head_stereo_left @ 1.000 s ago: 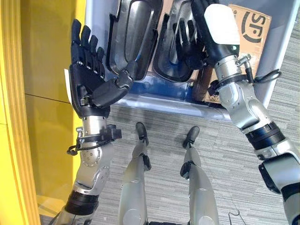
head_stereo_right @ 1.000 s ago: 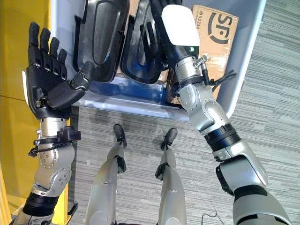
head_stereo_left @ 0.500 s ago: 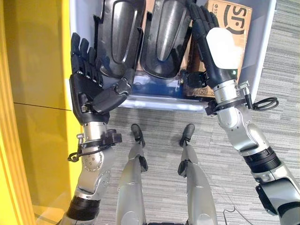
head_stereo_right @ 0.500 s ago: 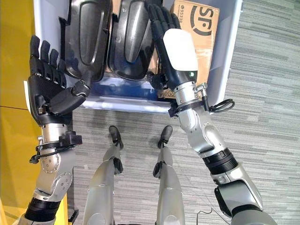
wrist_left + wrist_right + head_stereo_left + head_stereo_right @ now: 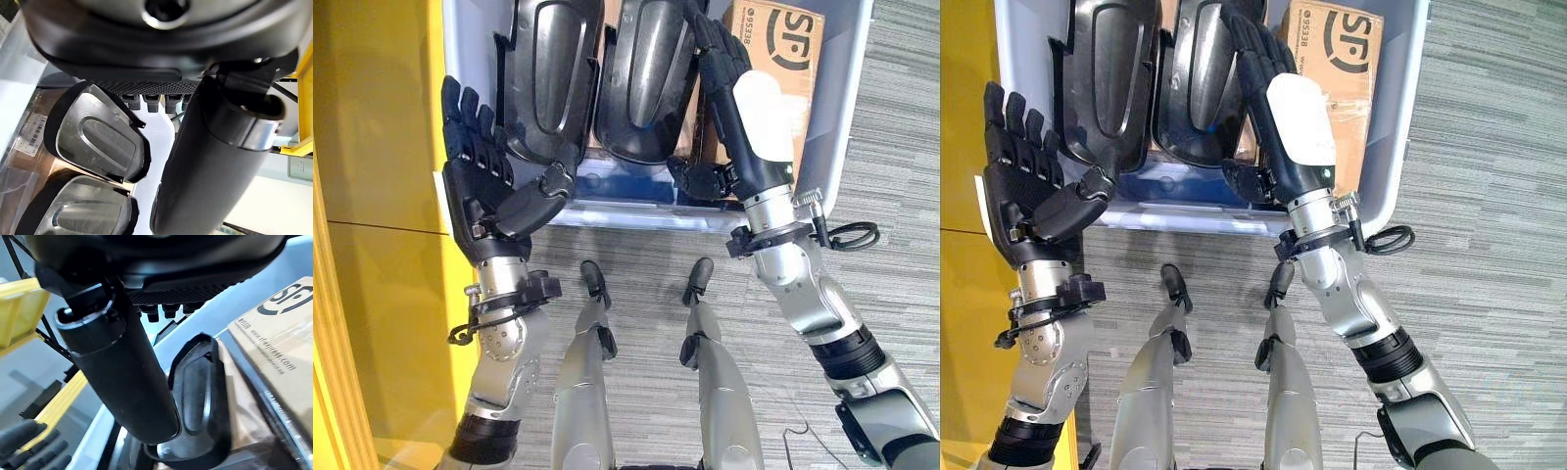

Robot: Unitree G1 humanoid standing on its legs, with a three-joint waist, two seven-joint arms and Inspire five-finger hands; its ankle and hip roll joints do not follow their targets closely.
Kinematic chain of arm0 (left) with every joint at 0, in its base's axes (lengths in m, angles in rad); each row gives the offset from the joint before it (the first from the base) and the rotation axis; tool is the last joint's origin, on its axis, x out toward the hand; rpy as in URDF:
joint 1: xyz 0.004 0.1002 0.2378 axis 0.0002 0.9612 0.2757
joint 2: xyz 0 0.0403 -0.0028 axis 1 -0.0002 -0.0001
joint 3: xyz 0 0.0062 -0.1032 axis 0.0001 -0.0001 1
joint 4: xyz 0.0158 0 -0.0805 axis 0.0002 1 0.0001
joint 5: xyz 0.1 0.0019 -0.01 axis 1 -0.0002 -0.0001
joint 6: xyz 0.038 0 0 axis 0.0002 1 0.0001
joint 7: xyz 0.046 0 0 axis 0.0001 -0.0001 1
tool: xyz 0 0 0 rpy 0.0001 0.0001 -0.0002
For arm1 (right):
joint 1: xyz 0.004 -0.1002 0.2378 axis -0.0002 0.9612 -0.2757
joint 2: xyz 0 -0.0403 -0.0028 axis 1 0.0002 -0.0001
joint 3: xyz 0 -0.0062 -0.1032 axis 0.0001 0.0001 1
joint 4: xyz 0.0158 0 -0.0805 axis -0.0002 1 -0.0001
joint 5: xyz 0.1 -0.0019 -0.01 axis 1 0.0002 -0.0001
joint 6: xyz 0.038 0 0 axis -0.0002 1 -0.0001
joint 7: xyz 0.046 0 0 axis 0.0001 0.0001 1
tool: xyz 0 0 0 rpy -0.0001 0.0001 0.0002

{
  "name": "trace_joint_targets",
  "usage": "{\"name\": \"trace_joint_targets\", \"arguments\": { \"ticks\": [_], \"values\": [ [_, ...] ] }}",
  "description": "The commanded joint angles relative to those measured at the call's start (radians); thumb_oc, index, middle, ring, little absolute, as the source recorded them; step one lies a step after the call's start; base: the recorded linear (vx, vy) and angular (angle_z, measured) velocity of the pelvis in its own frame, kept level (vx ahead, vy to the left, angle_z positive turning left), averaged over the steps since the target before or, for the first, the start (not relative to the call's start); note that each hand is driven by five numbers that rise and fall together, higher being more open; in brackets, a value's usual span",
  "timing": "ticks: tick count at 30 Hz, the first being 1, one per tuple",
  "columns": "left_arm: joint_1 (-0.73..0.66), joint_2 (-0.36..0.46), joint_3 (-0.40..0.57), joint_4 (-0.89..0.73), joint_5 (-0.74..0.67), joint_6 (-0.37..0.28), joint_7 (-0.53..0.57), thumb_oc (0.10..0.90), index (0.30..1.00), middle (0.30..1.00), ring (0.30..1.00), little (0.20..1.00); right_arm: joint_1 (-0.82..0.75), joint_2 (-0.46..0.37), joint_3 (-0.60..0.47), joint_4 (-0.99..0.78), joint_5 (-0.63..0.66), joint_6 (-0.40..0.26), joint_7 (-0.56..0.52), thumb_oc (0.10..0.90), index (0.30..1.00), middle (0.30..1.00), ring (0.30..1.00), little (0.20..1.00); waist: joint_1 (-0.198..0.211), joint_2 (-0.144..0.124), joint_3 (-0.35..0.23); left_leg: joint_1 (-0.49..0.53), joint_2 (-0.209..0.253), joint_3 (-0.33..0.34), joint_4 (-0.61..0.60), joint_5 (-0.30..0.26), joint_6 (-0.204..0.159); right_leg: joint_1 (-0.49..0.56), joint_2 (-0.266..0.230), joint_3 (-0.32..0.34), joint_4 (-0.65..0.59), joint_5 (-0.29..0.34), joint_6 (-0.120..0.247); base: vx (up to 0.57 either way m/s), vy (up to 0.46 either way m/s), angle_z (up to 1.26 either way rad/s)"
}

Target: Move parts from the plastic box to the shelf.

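A pale blue plastic box (image 5: 843,108) stands on the floor ahead and holds two black moulded parts side by side, the left part (image 5: 544,80) and the right part (image 5: 647,83). My right hand (image 5: 759,127) reaches over the box's near wall, open. Its straight fingers (image 5: 713,51) lie along the right part's edge beside a cardboard box (image 5: 795,47); whether they touch is unclear. In the right wrist view that part (image 5: 201,396) shows past the thumb (image 5: 127,377). My left hand (image 5: 484,191) is raised at the box's near left corner, open and holding nothing, with the left part (image 5: 98,147) beyond it.
A yellow shelf panel (image 5: 382,196) runs down the left side close to my left arm, and its yellow frame (image 5: 19,303) shows in the right wrist view. Grey carpet (image 5: 891,264) lies around the box on the near and right sides.
The camera has shifted, so the box sits further left in view. My right hand has drawn back toward the box's near wall and turned slightly. My left hand has held its open pose.
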Motion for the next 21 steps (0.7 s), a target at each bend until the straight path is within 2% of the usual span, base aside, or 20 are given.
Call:
{"name": "trace_joint_targets", "arguments": {
  "ticks": [1,2,5,6,7,8,10,12,13,14,19,21],
  "values": [
    [0.016,0.043,0.057,-0.202,0.086,-0.078,0.011,0.900,1.000,1.000,1.000,1.000,-0.059,0.026,-0.044,-0.191,0.023,-0.103,-0.068,0.900,1.000,1.000,1.000,1.000,0.008,-0.018,-0.014,0.038,-0.021,-0.143,-0.027,-0.040,-0.040,0.161,-0.050,0.032,0.086,-0.161,0.138,0.00,0.000,0.00],
    [0.016,0.046,0.058,-0.203,0.089,-0.076,0.013,0.900,1.000,1.000,1.000,1.000,-0.059,0.030,-0.040,-0.196,0.027,-0.105,-0.069,0.900,1.000,1.000,1.000,1.000,0.010,-0.018,-0.014,0.050,-0.021,-0.157,-0.029,-0.059,-0.048,0.172,-0.047,0.040,0.086,-0.174,0.145,0.07,0.003,0.00],
    [0.023,0.047,0.058,-0.204,0.093,-0.076,0.022,0.900,1.000,1.000,1.000,1.000,-0.061,0.033,-0.030,-0.197,0.030,-0.104,-0.077,0.900,1.000,1.000,1.000,1.000,0.012,-0.019,-0.014,0.050,-0.021,-0.160,-0.029,-0.058,-0.049,0.175,-0.048,0.037,0.085,-0.175,0.145,0.00,0.004,0.01],
    [0.025,0.047,0.056,-0.204,0.092,-0.078,0.024,0.900,1.000,1.000,1.000,1.000,-0.061,0.032,-0.026,-0.195,0.029,-0.104,-0.078,0.900,1.000,1.000,1.000,1.000,0.012,-0.019,-0.014,0.036,-0.022,-0.148,-0.026,-0.038,-0.040,0.166,-0.050,0.029,0.084,-0.163,0.138,0.00,0.000,0.00],
    [0.024,0.047,0.055,-0.203,0.091,-0.079,0.027,0.900,1.000,1.000,1.000,1.000,-0.068,0.035,-0.019,-0.189,0.034,-0.102,-0.082,0.900,1.000,1.000,1.000,1.000,0.016,-0.018,-0.014,0.048,-0.023,-0.163,-0.029,-0.057,-0.049,0.177,-0.048,0.036,0.085,-0.177,0.145,-0.06,0.016,0.01],
    [0.026,0.046,0.054,-0.203,0.091,-0.080,0.030,0.900,1.000,1.000,1.000,1.000,-0.070,0.037,-0.015,-0.185,0.033,-0.101,-0.084,0.900,1.000,1.000,1.000,1.000,0.015,-0.018,-0.014,0.035,-0.023,-0.150,-0.026,-0.038,-0.040,0.166,-0.050,0.028,0.084,-0.164,0.138,0.07,0.017,0.01],
    [0.026,0.045,0.052,-0.202,0.090,-0.077,0.031,0.900,1.000,1.000,1.000,1.000,-0.076,0.040,-0.007,-0.176,0.032,-0.093,-0.083,0.900,1.000,1.000,1.000,1.000,0.018,-0.018,-0.014,0.046,-0.025,-0.165,-0.027,-0.058,-0.047,0.179,-0.048,0.033,0.085,-0.178,0.143,0.00,0.000,0.00],
    [0.025,0.043,0.047,-0.200,0.091,-0.078,0.037,0.900,1.000,1.000,1.000,1.000,-0.081,0.046,0.002,-0.162,0.032,-0.087,-0.088,0.900,1.000,1.000,1.000,1.000,0.020,-0.019,-0.014,0.030,-0.026,-0.153,-0.021,-0.039,-0.039,0.170,-0.050,0.023,0.083,-0.165,0.137,-0.03,0.002,0.01],
    [0.022,0.043,0.046,-0.198,0.091,-0.076,0.037,0.900,1.000,1.000,1.000,1.000,-0.087,0.048,0.006,-0.157,0.031,-0.083,-0.087,0.900,1.000,1.000,1.000,1.000,0.022,-0.017,-0.014,0.040,-0.027,-0.168,-0.022,-0.059,-0.047,0.182,-0.049,0.029,0.084,-0.180,0.143,0.00,0.001,0.03],
    [0.024,0.042,0.045,-0.199,0.091,-0.077,0.037,0.900,1.000,1.000,1.000,1.000,-0.085,0.049,0.007,-0.157,0.031,-0.083,-0.087,0.900,1.000,1.000,1.000,1.000,0.021,-0.017,-0.014,0.027,-0.027,-0.155,-0.020,-0.039,-0.039,0.171,-0.051,0.021,0.083,-0.167,0.136,0.01,0.005,0.03],
    [0.016,0.037,0.034,-0.197,0.092,-0.081,0.044,0.900,1.000,1.000,1.000,1.000,-0.106,0.066,0.040,-0.122,0.033,-0.077,-0.088,0.900,1.000,1.000,1.000,1.000,0.030,-0.014,-0.014,0.017,-0.030,-0.164,-0.022,-0.036,-0.038,0.168,-0.053,0.017,0.084,-0.167,0.136,-0.01,0.008,0.02],
    [0.016,0.036,0.032,-0.195,0.092,-0.081,0.046,0.900,1.000,1.000,1.000,1.000,-0.109,0.073,0.051,-0.107,0.040,-0.076,-0.085,0.900,1.000,1.000,1.000,1.000,0.035,-0.013,-0.014,0.028,-0.032,-0.178,-0.021,-0.058,-0.046,0.180,-0.051,0.024,0.085,-0.180,0.143,0.03,0.003,0.01]
  ]
}}
